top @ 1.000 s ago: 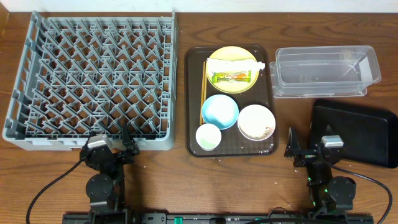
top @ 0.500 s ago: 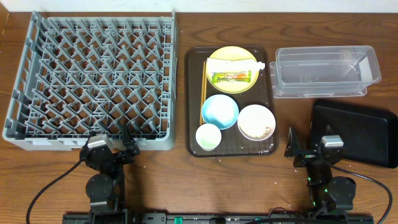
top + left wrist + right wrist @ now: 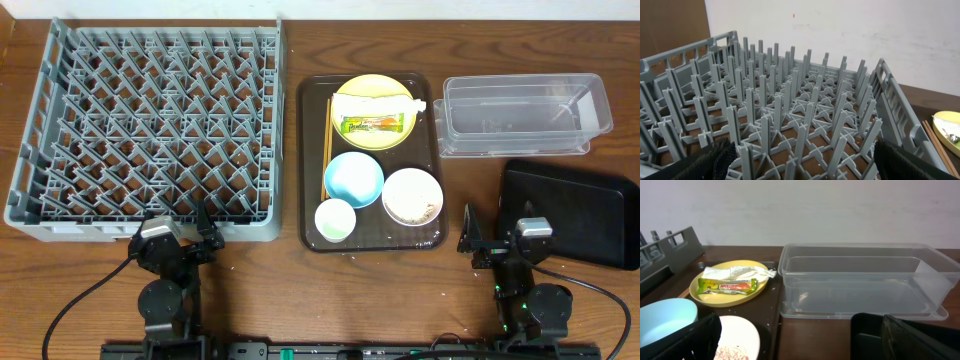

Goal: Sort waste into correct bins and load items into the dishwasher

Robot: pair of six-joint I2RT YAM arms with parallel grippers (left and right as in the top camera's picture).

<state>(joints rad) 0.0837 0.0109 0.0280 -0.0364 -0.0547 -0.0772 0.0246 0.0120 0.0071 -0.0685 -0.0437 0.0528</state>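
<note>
Overhead, the dark brown serving tray (image 3: 306, 160) sits mid-desk (image 3: 280, 290) with its long axis running from the near edge to the far edge. At its far end lies the yellow plate (image 3: 368, 87). On the plate, the green-and-orange snack wrapper (image 3: 378, 124) lies crosswise to the tray's length. The crumpled white paper (image 3: 388, 104) lies just behind the wrapper, also crosswise, and one end pokes past the plate's right rim.

The wooden chopsticks (image 3: 327, 145) lie together along the tray's left edge, parallel to its length. At the tray's middle sits the light blue bowl (image 3: 353, 179). Just right of it is the white bowl (image 3: 412, 173), which holds rice-like scraps (image 3: 415, 208). The small pale cup (image 3: 335, 220) stands upright at the tray's near left corner.

Left of the tray, close beside it, is the grey dish rack (image 3: 150, 120), with its pegs pointing up. Right of the tray's far end lies the clear tub (image 3: 520, 82), open side up and its length crosswise to the tray. Right of the tray's near end lies the black tray (image 3: 575, 212), also crosswise.

The left gripper (image 3: 802, 150) is spread open and holds nothing. It sits near the rack's front wall, left of the tray, and faces into the pegs. The right gripper (image 3: 800, 330) is also spread open and holds nothing. It sits right of the tray's near corner and faces the tub.
</note>
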